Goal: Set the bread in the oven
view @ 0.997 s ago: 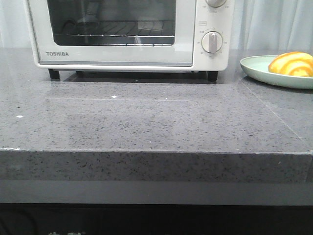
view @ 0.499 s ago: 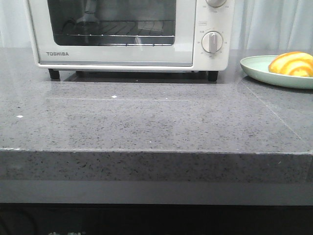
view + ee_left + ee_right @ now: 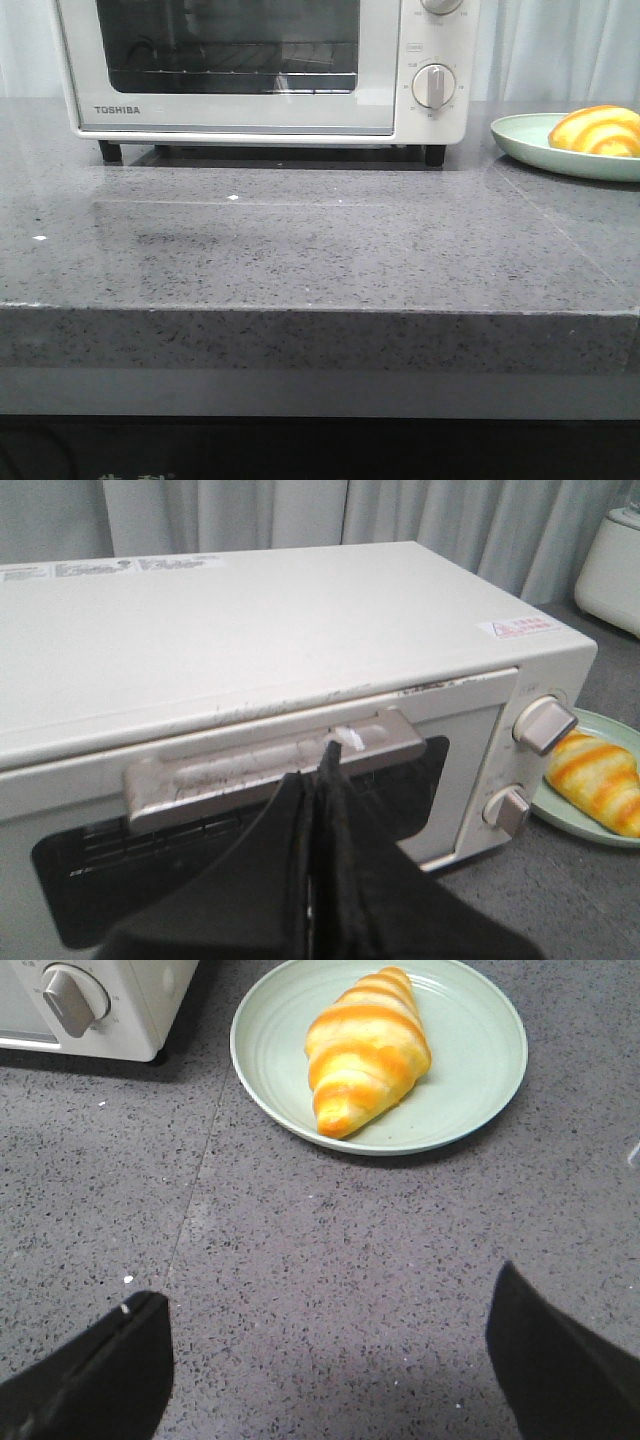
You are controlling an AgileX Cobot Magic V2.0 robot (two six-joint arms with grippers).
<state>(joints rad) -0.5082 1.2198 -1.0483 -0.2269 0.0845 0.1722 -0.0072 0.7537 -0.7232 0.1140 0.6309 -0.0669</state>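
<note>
The bread (image 3: 598,130), a glossy golden-orange striped roll, lies on a pale green plate (image 3: 520,140) at the right of the counter. It also shows in the right wrist view (image 3: 367,1050) and the left wrist view (image 3: 598,780). The white TOSHIBA oven (image 3: 260,110) stands at the back with its door up. My left gripper (image 3: 328,755) is shut, its tips right at the door handle (image 3: 270,765). My right gripper (image 3: 328,1290) is open and empty over bare counter, short of the plate (image 3: 480,1090). Neither gripper shows in the front view.
The grey speckled counter (image 3: 320,250) has a front edge near me and a seam line running down its right side. The oven's dial knobs (image 3: 434,86) face forward. A white appliance (image 3: 615,560) stands behind the plate. Curtains hang at the back.
Reflections in the oven's glass door have shifted, and a faint shadow has come onto the counter in front of the oven at the left. Bread and plate have not moved.
</note>
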